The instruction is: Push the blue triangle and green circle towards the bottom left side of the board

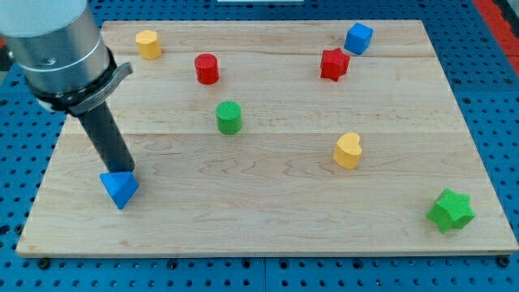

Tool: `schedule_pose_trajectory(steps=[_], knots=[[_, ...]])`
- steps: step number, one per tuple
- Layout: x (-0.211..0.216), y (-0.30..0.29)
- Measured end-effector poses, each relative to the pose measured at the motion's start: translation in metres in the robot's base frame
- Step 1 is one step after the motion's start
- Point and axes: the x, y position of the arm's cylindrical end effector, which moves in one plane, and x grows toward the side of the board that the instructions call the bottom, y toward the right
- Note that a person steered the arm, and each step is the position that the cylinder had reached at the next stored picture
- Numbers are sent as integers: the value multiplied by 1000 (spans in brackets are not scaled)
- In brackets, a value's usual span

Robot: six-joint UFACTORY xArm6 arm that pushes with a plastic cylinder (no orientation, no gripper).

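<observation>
Wooden counter over blue pegboard, no writing or labels readable anywhere. My tip, a bare rod with nothing to spread or pinch, touches the top of the blue triangle near the view's bottom left. Green circle sits mid-board, well apart, up and right. Red cylinder stands above it, yellow heart off right.

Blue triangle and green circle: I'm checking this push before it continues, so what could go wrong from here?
1. The blue triangle lies close to the board's left edge, with my tip right behind it; another push might slide it off.
2. The green circle sits far back, untouched.
</observation>
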Motion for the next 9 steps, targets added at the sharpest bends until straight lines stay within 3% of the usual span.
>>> schedule_pose_trajectory(steps=[2, 4, 5, 7, 8, 9], knots=[[2, 56], [49, -6], [31, 16], [-85, 192], [-90, 210], [-91, 151]])
